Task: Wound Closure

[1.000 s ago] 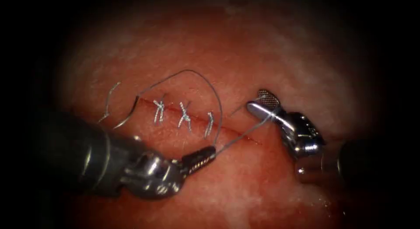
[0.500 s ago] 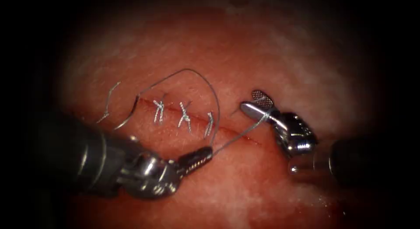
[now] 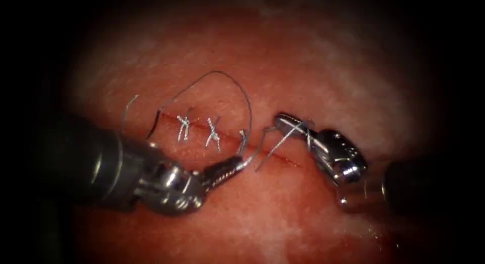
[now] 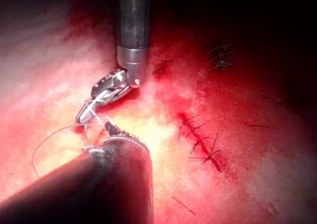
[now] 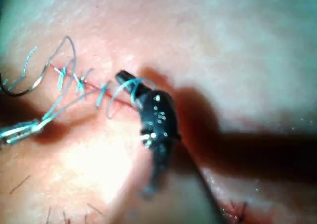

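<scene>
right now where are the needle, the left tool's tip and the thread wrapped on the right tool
needle (image 3: pixel 153 128): endoscope view, mid-curve, left of the stitches
left tool (image 3: pixel 241 163): endoscope view, jaw tips, on the thread
thread (image 3: pixel 299 126): endoscope view, wraps over right tool (image 3: pixel 281 118)

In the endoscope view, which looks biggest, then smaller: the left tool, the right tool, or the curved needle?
1. Left tool, biggest, though it may sit nearer the camera.
2. Right tool.
3. Needle, smallest.
</scene>
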You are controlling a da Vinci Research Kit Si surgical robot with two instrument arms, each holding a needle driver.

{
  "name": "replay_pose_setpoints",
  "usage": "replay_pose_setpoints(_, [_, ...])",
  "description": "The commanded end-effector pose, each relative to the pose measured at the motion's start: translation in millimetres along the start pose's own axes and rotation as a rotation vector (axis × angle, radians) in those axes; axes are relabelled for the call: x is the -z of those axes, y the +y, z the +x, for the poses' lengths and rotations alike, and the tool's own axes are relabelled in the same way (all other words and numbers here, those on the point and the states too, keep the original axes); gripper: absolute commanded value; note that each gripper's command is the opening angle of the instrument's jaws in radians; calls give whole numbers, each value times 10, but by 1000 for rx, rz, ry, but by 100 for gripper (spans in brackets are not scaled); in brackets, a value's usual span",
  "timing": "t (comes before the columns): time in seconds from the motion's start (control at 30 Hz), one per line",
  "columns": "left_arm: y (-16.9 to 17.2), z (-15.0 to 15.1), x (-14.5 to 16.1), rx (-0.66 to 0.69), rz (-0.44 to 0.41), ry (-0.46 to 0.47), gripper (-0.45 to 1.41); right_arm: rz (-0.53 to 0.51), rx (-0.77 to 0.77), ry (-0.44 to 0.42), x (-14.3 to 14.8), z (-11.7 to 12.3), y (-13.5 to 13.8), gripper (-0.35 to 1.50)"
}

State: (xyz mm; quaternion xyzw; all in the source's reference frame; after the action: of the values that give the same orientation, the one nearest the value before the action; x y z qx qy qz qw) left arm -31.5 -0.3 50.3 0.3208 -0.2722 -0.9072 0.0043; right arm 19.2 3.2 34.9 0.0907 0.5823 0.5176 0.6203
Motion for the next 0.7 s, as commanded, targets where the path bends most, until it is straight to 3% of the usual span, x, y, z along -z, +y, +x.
replay_pose_setpoints(0.03, [-2,-10,-12,9,-8,-15,-45,4,21,-12,2,-19,-17,-35])
replay_pose_setpoints(0.1, [-20,-26,-32,17,-9,-37,-45,-5,48,-13,3,-20,-24,-35])
replay_pose_setpoints(0.3, [-88,-87,-148,144,10,-93,-45,-69,194,-28,-1,-22,-66,-35])
replay_pose_setpoints(0.33, [-88,-87,-148,144,10,-93,-45,-69,194,-28,-1,-22,-66,-35])
replay_pose_setpoints(0.37, [-101,-100,-175,159,19,-104,-45,-83,223,-42,0,-24,-74,-35])
replay_pose_setpoints(0.5, [-139,-126,-237,212,39,-114,-45,-130,295,-75,7,-31,-91,-35])
replay_pose_setpoints(0.7, [-173,-150,-278,255,52,-128,-45,-138,331,-85,12,-43,-105,-35])
